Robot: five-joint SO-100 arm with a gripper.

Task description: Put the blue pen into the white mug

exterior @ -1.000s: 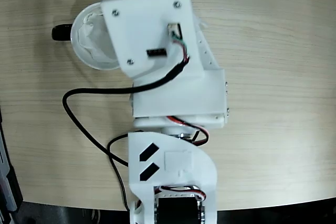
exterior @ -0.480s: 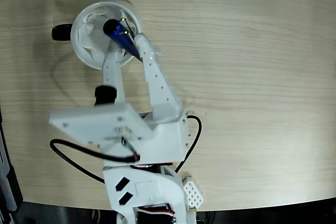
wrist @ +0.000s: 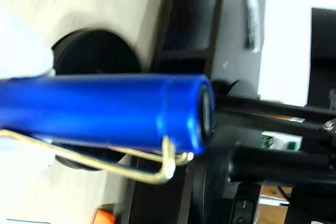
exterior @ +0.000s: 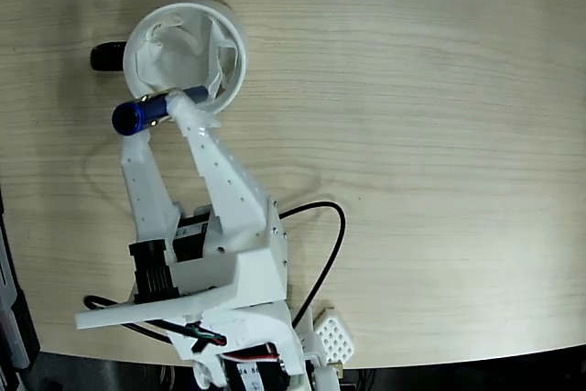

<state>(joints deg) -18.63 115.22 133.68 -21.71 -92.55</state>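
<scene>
jaws (exterior: 168, 109) clenched on blue pen (exterior: 156, 109), held level near tabletop's far left corner, tip just over near rim of white mug (exterior: 183, 59). risk: releasing now, pen tips outward, lands on tabletop (exterior: 439, 135), rolls.

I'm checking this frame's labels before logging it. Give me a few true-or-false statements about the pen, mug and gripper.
1. The blue pen is held between the fingers of the gripper. True.
2. The pen stands upright inside the white mug. False: it lies roughly level by the mug's lower-left rim, its cap end outside the mug.
3. The mug's black handle points left in the fixed view. True.
4. The mug is tipped on its side. False: it stands upright, with its opening toward the overhead camera.
5. The pen's clip shows in the wrist view. True.
</scene>
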